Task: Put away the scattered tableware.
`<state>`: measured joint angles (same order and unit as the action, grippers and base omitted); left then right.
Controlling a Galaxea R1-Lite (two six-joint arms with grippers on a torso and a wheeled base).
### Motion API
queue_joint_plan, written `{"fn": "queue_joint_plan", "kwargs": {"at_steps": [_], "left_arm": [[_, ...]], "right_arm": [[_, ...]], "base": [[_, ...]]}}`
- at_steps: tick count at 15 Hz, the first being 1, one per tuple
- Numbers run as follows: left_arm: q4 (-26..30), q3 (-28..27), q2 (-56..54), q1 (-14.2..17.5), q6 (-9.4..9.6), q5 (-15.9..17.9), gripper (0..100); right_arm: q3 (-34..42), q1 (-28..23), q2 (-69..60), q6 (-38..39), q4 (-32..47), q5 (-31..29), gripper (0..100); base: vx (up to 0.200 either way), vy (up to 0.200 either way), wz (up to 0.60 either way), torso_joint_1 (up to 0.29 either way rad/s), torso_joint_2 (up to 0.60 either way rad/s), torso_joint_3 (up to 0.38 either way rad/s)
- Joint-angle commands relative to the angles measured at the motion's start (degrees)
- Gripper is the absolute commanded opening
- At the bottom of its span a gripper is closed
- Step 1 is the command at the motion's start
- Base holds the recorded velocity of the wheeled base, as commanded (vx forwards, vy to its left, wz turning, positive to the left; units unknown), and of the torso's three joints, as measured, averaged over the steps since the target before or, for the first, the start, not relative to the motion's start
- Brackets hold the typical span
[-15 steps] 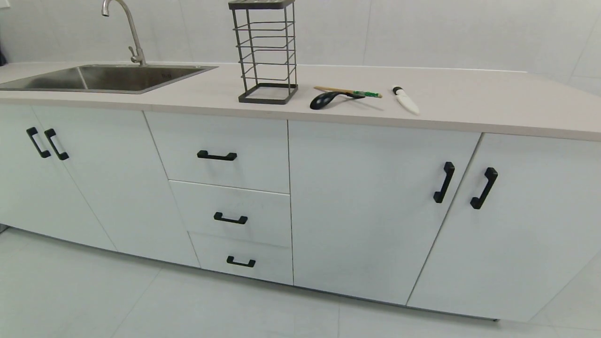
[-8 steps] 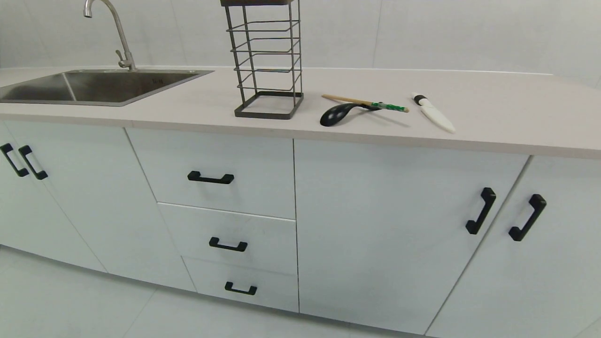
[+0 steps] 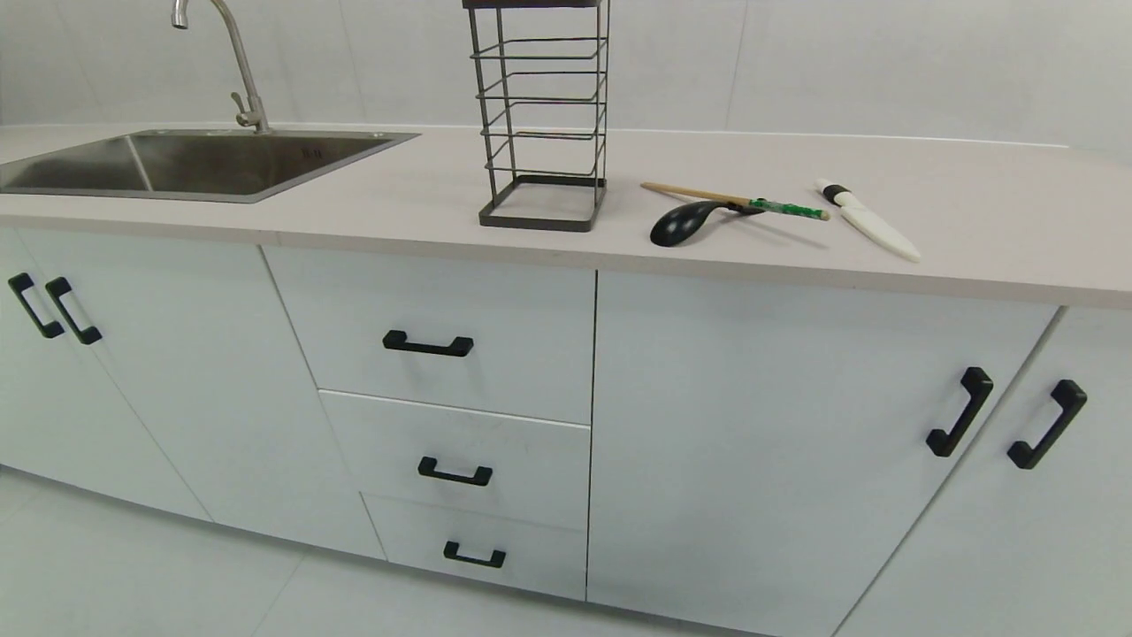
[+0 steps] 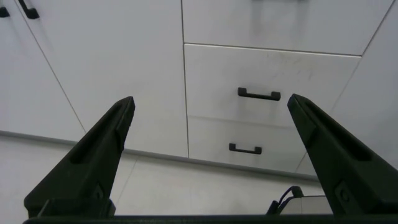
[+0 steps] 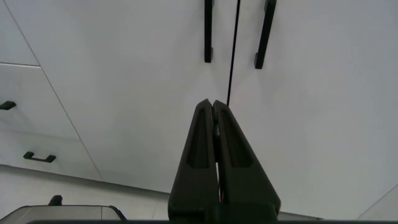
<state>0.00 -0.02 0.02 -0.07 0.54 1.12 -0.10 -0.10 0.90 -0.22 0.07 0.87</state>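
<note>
- While the left gripper [image 4: 209,99] hung low before the white cabinet fronts, its jaws stood spread wide, released, with nothing between them. Past them lay the middle drawer handle [image 4: 259,94] and the bottom drawer handle [image 4: 245,149].
- The right gripper [image 5: 212,104] had its jaws clenched together on nothing. Its tips pointed at the seam between two white cabinet doors, below the black door handles [image 5: 208,31].
- Up on the countertop [image 3: 398,208], the scattered tableware lay in a loose group on the robot's right of the wire rack [image 3: 544,115]. It was made up of a black spoon [image 3: 681,224], wooden chopsticks [image 3: 707,195] and a white knife [image 3: 871,226].
- The black spoon lay nearest the rack and closest to the counter's front edge, its bowl on the surface and its handle rising toward the chopsticks.
- The wooden chopsticks, green-patterned at the end toward the robot's right, lay across the spoon's handle and seemed to touch it.
- The white knife, with a black band near its far end, lay flat just beyond the chopsticks' green end and apart from them.
- The wire rack, tall and dark, stood upright on the counter between the tableware and the sink [image 3: 88,168].
- The steel sink was set into the counter on the robot's left, with a curved faucet [image 3: 232,62] at its back rim.
- Beneath the rack sat three stacked drawers, the top one with its own black handle [image 3: 428,344]. White doors stood on either side, above a pale tiled floor [image 3: 133,566].
</note>
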Motion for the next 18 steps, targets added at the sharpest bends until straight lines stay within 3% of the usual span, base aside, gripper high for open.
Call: {"fn": "queue_joint_plan", "kwargs": {"at_steps": [1,18], "left_arm": [[0.00,0.02,0.06,0.07,0.17,0.02,100],[0.00,0.02,0.06,0.07,0.17,0.28,100]], "right_arm": [[0.01,0.01,0.15,-0.04,0.01,-0.07,0],[-0.08,0.01,0.15,0.22,0.01,-0.07,0]], "base": [[0.200,0.000,0.00,0.002,0.00,0.007],[0.012,0.024,0.00,0.000,0.00,0.001]]}}
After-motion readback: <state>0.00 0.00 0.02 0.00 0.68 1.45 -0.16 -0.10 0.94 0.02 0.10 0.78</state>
